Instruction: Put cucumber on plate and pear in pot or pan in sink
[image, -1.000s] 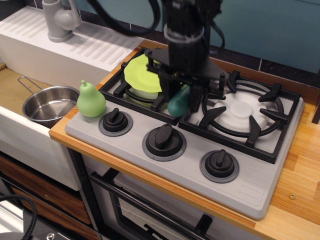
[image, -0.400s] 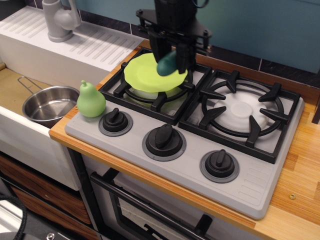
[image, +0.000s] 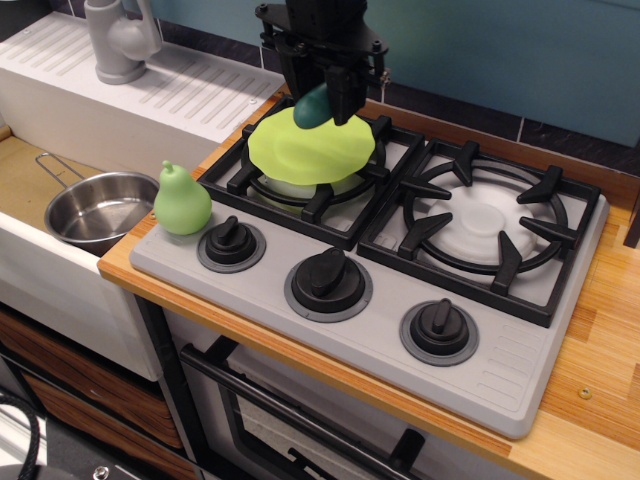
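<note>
My gripper (image: 318, 98) is shut on the dark teal cucumber (image: 312, 106) and holds it just above the far edge of the lime-green plate (image: 310, 152), which lies on the left burner grate. The light green pear (image: 181, 201) stands upright on the stove's front left corner, next to the left knob. The steel saucepan (image: 98, 209) sits in the tan sink basin (image: 25, 175) left of the stove, wire handle pointing back left.
The grey faucet (image: 118, 40) and ribbed white drainboard (image: 185, 90) stand behind the sink. The right burner grate (image: 488, 232) carries nothing. Three black knobs (image: 328, 276) line the stove's front. A wooden counter (image: 610, 330) runs along the right.
My gripper has carried the cucumber from the gap between the burners up and back left, to above the plate's far edge. The pear and saucepan have not moved.
</note>
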